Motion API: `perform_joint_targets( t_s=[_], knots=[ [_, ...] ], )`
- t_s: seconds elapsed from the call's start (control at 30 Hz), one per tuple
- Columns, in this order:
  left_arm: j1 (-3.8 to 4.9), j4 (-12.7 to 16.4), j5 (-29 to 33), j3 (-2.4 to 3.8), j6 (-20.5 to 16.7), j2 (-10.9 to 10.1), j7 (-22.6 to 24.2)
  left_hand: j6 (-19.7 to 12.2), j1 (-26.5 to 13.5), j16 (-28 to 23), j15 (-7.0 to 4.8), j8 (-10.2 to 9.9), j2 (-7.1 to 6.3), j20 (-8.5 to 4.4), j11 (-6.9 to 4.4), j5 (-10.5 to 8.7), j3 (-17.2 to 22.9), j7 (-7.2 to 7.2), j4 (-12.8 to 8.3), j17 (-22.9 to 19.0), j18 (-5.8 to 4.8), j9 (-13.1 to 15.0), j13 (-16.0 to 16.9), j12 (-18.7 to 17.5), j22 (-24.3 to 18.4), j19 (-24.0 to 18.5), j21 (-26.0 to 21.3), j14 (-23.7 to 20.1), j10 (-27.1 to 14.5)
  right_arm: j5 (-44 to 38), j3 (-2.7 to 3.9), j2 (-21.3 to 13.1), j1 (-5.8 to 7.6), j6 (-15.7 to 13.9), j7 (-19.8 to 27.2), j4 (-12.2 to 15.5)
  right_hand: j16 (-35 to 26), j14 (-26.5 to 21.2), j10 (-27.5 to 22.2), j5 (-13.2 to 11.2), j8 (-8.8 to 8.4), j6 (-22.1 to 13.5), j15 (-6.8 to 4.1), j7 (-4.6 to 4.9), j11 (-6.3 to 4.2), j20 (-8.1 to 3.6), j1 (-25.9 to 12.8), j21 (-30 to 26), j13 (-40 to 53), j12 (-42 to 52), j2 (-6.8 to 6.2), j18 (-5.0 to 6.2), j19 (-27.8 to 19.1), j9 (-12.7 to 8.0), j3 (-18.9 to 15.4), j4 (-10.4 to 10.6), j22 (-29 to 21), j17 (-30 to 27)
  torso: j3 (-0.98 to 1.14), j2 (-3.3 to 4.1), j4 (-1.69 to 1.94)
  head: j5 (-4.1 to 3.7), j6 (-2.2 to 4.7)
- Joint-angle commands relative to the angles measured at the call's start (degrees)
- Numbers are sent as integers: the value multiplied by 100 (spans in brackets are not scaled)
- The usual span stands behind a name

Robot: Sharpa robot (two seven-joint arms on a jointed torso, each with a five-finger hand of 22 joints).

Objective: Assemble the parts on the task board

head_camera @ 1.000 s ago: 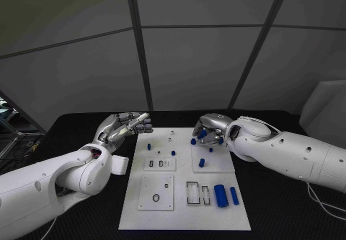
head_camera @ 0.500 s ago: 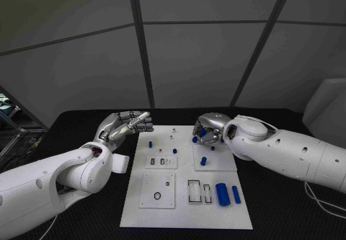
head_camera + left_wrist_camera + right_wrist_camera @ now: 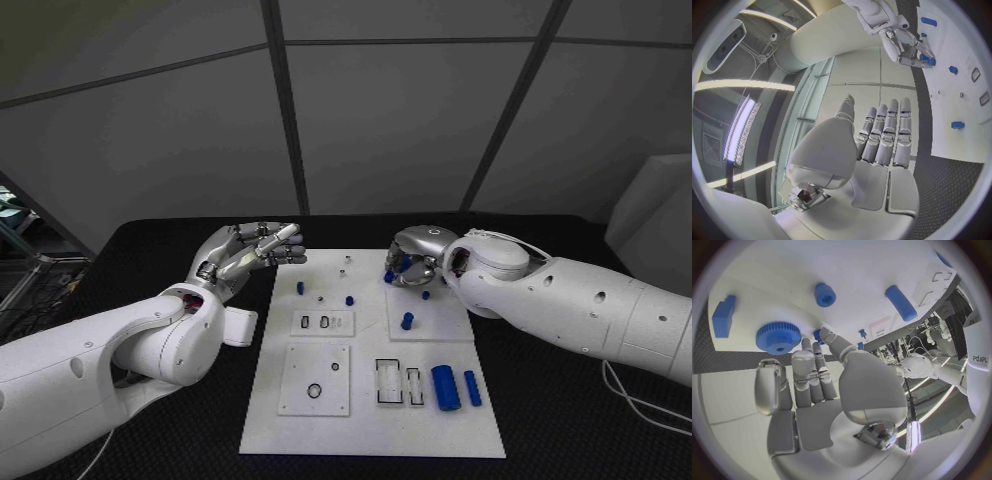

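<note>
1. Fingers of the right hand (image 3: 415,262), head view: curled down over the far right part of the task board (image 3: 368,435). Blue is glimpsed under and beside them, but a grasp cannot be told from this angle. The left hand (image 3: 248,252) is held off the board's far left corner, over the black table (image 3: 577,420), fingers drawn together with nothing seen in them. Loose blue cylinders (image 3: 456,388) lie near the board's near right corner, long axes running far to near; a short blue peg (image 3: 407,321) stands just nearward of the right hand.

2. Left wrist view: the left hand (image 3: 873,145) is seen with fingers straight and side by side, empty, well apart from the board (image 3: 967,145). The right hand (image 3: 907,47) is seen bent over the board's far end, blue parts just beside its fingertips.

3. Right wrist view: the right hand (image 3: 817,390) is seen with fingers loosely extended and apart, nothing closed between them. The blue gear (image 3: 778,337) lies flat on the board (image 3: 879,270), just beyond the fingertips (image 3: 808,345), axis upright; contact cannot be confirmed. A blue round peg (image 3: 825,294), a blue cylinder (image 3: 901,303) and a blue block (image 3: 724,315) lie farther out.

4. Judgement: the right hand is much the nearer; the gear, directly ahead of its fingertips, is judged the next thing to be grasped.
</note>
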Motion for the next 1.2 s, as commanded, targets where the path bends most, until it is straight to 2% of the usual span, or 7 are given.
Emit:
perform_joint_targets(
  t_s=[0.03,0.5,0.73,1.2],
  knots=[
    [10,21,-37,8,71,-9,-9,-2,19,-28,20,-15,-19,-6,16,-19,-34,21,12,0,-31,-5,-7,-26,-7,44,12,-12,10,45,3,31,15,130,16,-23,73,79,57,37,-11,26,-2,24,6,-9,8,45,-3,-15,86,-62,63,9,24,25,68,70,0,9,0,5,-20],
    [14,-9,-37,9,55,-21,-51,-7,27,-54,26,-31,-21,-2,22,-26,-48,31,-8,1,-33,-9,-7,-49,-17,39,4,-21,3,69,2,78,15,162,21,-74,220,65,121,33,-6,97,-8,26,-2,-16,-25,97,-5,-11,114,-77,98,18,66,69,158,187,-1,11,1,9,-71],
    [16,-20,-37,9,51,-25,-70,-11,53,-74,29,-45,-12,1,27,-36,-51,39,-38,4,-33,-12,-6,-69,-25,37,-1,-21,-1,126,2,73,15,125,37,-69,276,24,79,19,-47,-31,10,66,25,-5,-159,99,-12,-21,-61,-73,75,-12,-28,117,144,185,-4,13,4,9,-61],
    [18,-43,-36,9,52,-33,-101,-14,79,-91,31,-59,-6,3,31,-53,-55,46,-70,7,-33,-14,-5,-87,-32,36,-5,-18,-4,235,3,73,15,29,74,-57,323,-13,73,8,-45,-132,22,87,38,10,-253,97,0,-18,-199,-67,49,-22,-163,204,126,170,-1,23,6,17,-76]
  ],
)
